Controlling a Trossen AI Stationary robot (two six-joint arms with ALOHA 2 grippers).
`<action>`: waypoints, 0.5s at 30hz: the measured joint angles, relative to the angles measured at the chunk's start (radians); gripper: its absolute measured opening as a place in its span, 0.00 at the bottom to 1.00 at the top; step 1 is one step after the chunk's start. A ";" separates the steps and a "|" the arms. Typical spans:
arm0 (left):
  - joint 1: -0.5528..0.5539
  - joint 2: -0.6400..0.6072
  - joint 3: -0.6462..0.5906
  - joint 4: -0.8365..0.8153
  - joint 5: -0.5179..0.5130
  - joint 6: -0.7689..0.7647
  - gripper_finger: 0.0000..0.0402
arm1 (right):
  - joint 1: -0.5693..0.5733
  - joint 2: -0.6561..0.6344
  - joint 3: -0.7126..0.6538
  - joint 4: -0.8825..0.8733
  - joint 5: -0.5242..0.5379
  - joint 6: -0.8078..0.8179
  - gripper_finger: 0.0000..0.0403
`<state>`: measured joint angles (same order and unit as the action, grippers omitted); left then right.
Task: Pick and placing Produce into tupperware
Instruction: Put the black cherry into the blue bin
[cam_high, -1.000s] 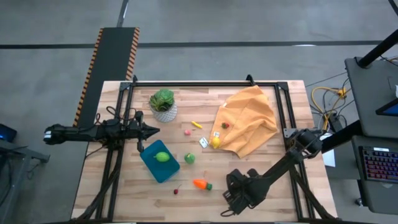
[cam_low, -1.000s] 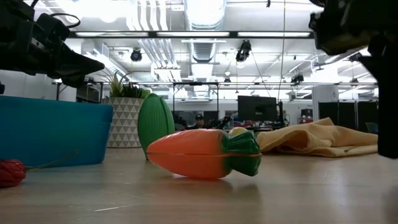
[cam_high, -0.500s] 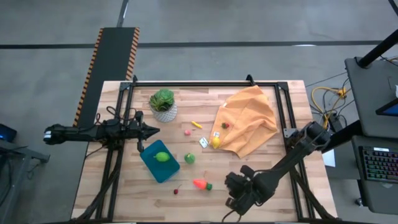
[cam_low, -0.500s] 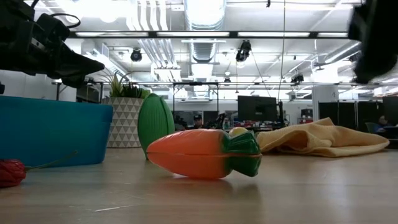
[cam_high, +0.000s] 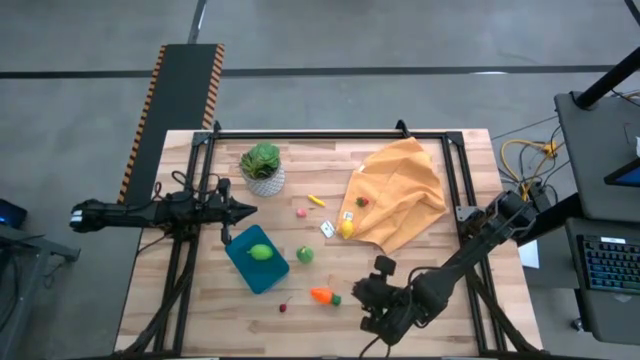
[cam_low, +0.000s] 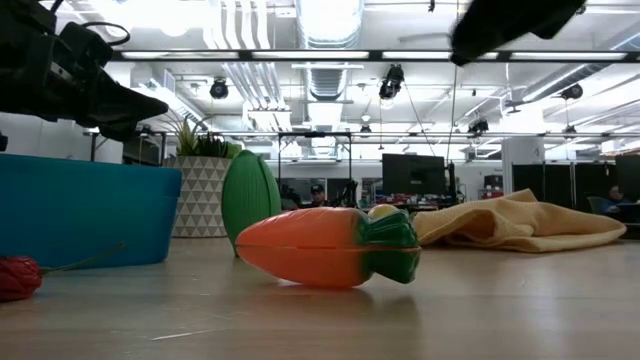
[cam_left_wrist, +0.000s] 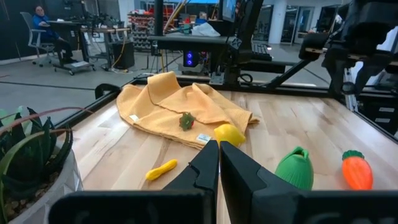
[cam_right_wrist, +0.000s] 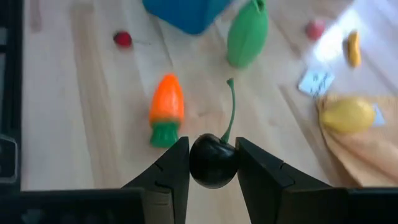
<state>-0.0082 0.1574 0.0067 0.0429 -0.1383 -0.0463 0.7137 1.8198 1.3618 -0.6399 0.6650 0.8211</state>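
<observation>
The teal tupperware (cam_high: 270, 272) lies left of the table's middle with a lime-green fruit (cam_high: 260, 252) in it. A green vegetable (cam_high: 304, 254), an orange carrot (cam_high: 324, 296) and a red cherry (cam_high: 283, 306) lie on the table around it. A yellow lemon (cam_high: 346, 229) lies at the edge of the orange cloth. My right gripper (cam_high: 368, 292) hangs above the table near the front edge, right of the carrot, shut on a dark cherry (cam_right_wrist: 212, 162). My left gripper (cam_high: 245, 210) is shut and empty, just beyond the tupperware's far corner. My right gripper pinches the dark cherry's round body (cam_right_wrist: 200, 163) between its two fingers, one on each side. The fingers slant down from the table's near right. The cherry is clear of the table, and its green stem (cam_right_wrist: 231, 109) sticks out past the fingertips.
A potted plant (cam_high: 262, 168) stands at the far left. The orange cloth (cam_high: 400, 195) lies at the far right with a small red-and-green piece (cam_high: 362, 201) on it. A small red piece (cam_high: 301, 212), a yellow piece (cam_high: 316, 200) and a white tag (cam_high: 327, 229) lie between them.
My right gripper has risen from table height and swung toward the carrot. The carrot and the other produce have stayed where they were.
</observation>
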 joint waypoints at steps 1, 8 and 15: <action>0.000 0.000 0.000 0.002 0.000 0.000 0.00 | 0.000 0.000 -0.002 0.028 0.002 -0.022 0.27; 0.000 0.000 0.000 0.001 0.000 -0.001 0.00 | 0.000 0.000 -0.003 0.292 -0.049 -0.224 0.27; 0.000 0.000 0.000 0.001 0.000 -0.002 0.00 | -0.002 -0.001 -0.004 0.474 -0.131 -0.433 0.26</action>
<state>-0.0078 0.1574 0.0070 0.0441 -0.1383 -0.0479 0.7120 1.8191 1.3582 -0.1662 0.5343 0.3886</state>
